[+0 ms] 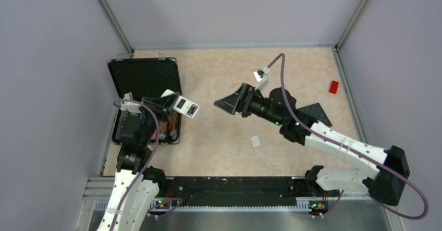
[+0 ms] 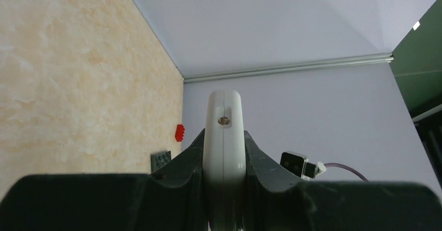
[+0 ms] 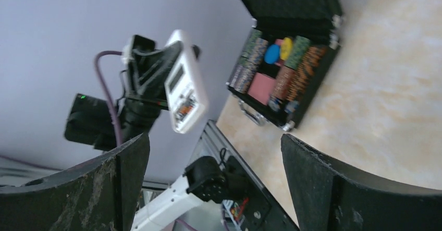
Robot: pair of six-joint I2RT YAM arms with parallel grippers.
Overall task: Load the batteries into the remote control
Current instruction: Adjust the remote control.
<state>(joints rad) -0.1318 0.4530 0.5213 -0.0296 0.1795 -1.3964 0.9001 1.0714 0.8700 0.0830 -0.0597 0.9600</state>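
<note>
Fig.: beige marbled tabletop (image 1: 219, 74) is enclosed on 3 sides by pale lilac-grey wall panels (image 1: 229, 12), joined at rear corners by alum. posts (image 1: 111, 17). Lighting is even and diffuse. A metal rail (image 1: 240, 218) is seen along the near edge.

Bright, even light with soft shadows; right wrist view slightly blurred, its foreground out of focus.

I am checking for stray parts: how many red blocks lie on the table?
1. The red block lies on the table at its far right, close to the wall. Another could be hidden under the arms or inside the open case.
</note>
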